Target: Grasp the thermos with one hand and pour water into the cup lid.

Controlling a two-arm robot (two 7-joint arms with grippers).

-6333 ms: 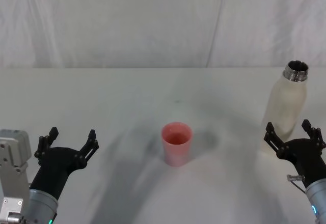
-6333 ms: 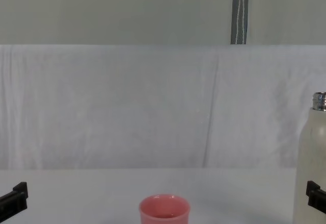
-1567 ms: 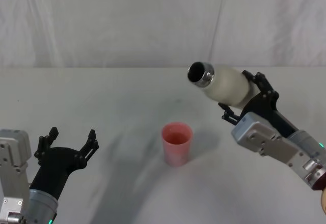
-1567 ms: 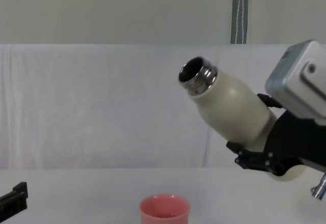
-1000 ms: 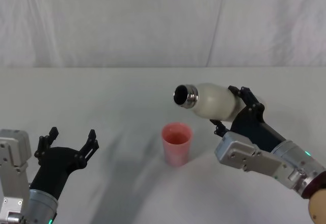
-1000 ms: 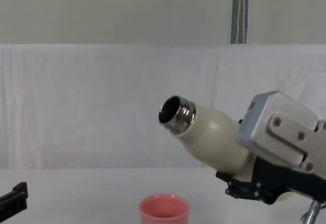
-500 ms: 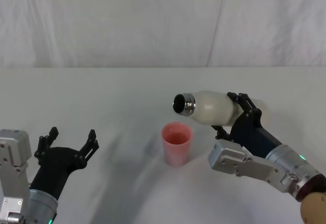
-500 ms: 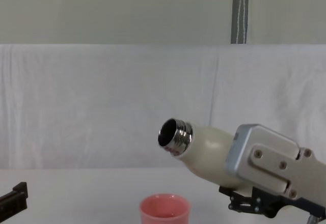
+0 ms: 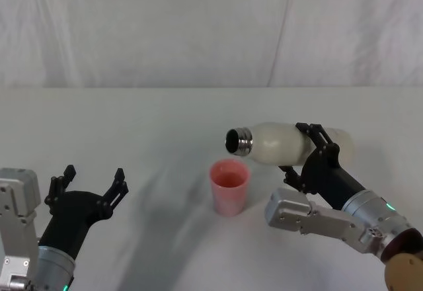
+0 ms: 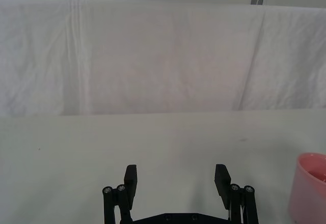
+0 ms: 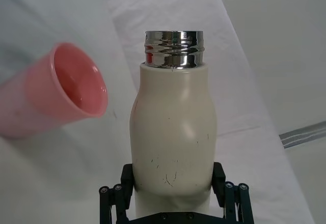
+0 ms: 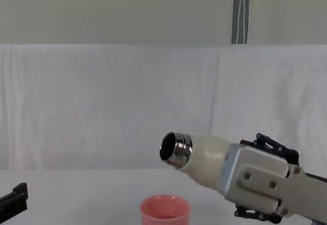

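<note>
Cream-white thermos (image 9: pixel 287 143) is clamped in my right gripper's (image 9: pixel 310 152) fingers, near-horizontal with its steel mouth just above the pink cup lid (image 9: pixel 229 186) on the surface, so I judge pouring needs more tilt; left gripper (image 9: pixel 86 192) rests spread.

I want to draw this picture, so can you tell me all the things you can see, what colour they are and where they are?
thermos: one, cream-white with a shiny steel neck, held tipped over in the air, mouth above the cup lid.
cup lid: one, salmon pink, standing upright in the middle of the table.
table: one, white, under everything.
white cloth backdrop: one, hanging behind the table.
grey pole: one, behind the cloth, on the right.
right hand: one, black, shut around the thermos body, right of the cup lid.
left hand: one, black, open, low at the left, holding nothing.
</note>
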